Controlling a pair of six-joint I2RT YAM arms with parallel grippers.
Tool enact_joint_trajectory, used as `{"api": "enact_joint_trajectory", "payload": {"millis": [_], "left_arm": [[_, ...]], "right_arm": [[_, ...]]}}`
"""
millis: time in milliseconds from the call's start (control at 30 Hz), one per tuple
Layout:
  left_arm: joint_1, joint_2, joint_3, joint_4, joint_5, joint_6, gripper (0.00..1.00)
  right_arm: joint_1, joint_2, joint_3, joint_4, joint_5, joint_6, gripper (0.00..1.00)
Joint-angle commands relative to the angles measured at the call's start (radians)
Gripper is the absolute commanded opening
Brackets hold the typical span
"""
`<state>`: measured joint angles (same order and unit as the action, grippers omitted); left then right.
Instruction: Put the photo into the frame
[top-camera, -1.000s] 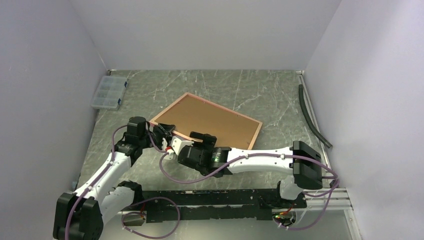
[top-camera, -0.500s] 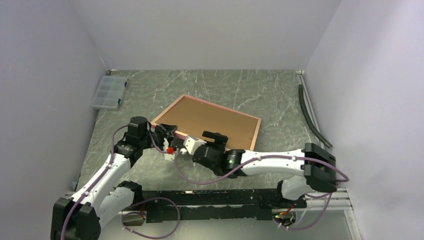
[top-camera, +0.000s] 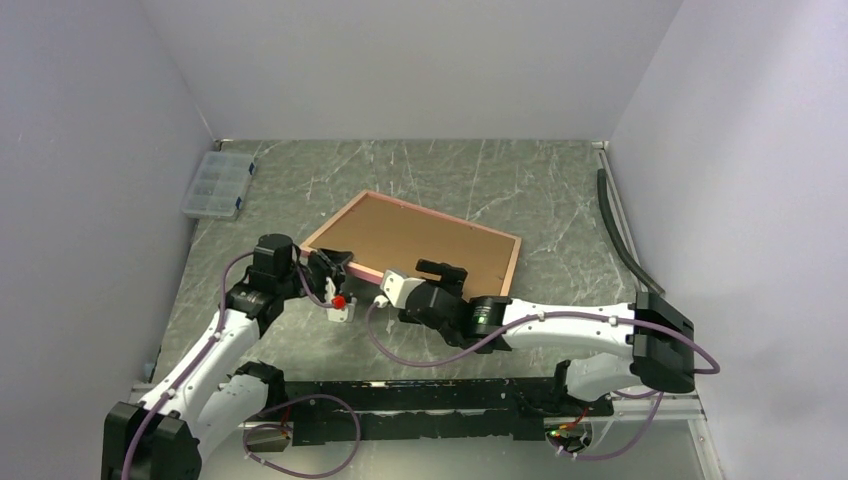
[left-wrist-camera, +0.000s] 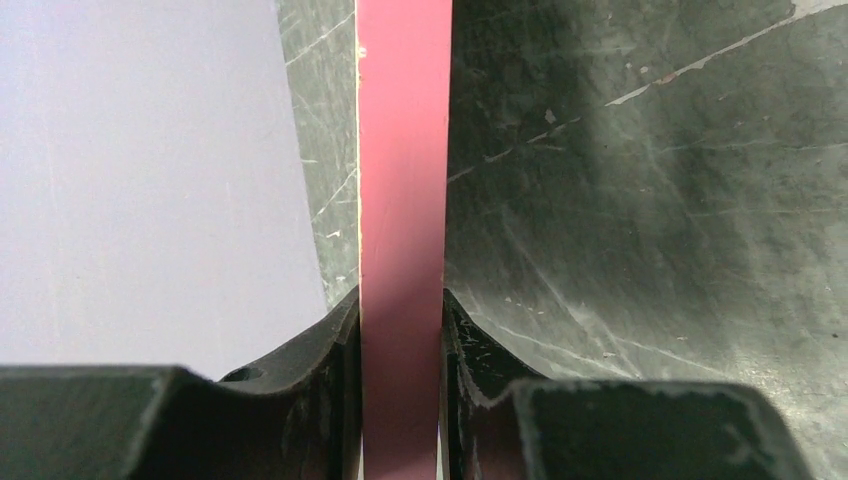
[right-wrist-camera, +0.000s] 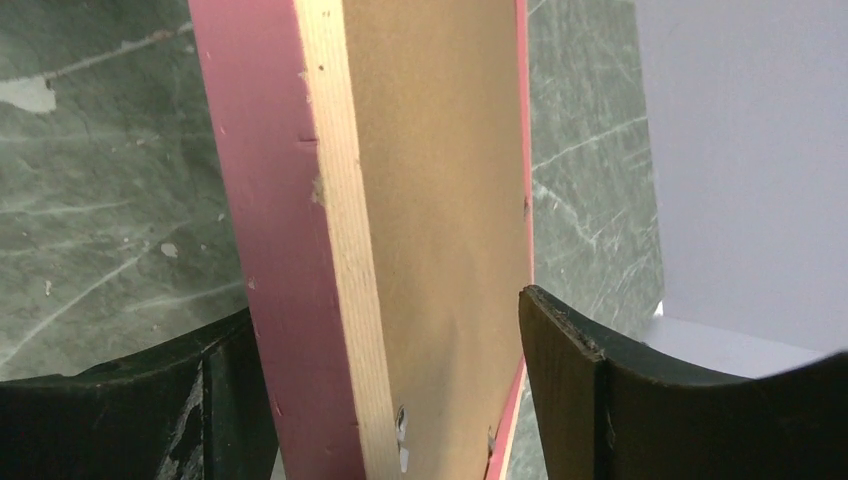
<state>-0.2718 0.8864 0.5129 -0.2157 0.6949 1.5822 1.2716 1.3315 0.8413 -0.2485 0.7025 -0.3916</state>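
Clamping frame (left-wrist-camera: 403, 150) rail; L gripper (left-wrist-camera: 400, 320)

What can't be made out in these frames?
- photo: in no view; if it is in the frame, the backing covers it from the top camera.
- frame's front: faces the table in the top view; wrist views show only its edge and the backing.
- right gripper: open around the frame's edge, but contact of the finger on the pink side is lost in shadow, right wrist view.
- box contents: too small, top view.
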Motion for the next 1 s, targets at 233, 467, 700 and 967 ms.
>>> {"api": "enact_joint_trajectory", "payload": {"millis": [233,467,700,967], "left_arm": [[0.002,-0.043,0.103,-0.004,0.056,-0.134,0.61],[0.043,-0.065,0.229,-0.079,0.06,-0.319,0.94],[0.157,-0.146,0.353,-0.185,0.123,-0.548,0.94],[0.261,-0.112,0.531,-0.236,0.08,-0.873,0.94]], "right_arm": [[-0.029,0.087,0.211,-0.054,-0.033,0.009,0.22],[-0.056,0.089,0.391,-0.15,-0.114,0.096,0.2],[-0.103,0.176,0.71,-0.374,-0.272,0.246,0.2],[-0.298,0.371,1.155,-0.633,-0.582,0.513,0.21]]}}
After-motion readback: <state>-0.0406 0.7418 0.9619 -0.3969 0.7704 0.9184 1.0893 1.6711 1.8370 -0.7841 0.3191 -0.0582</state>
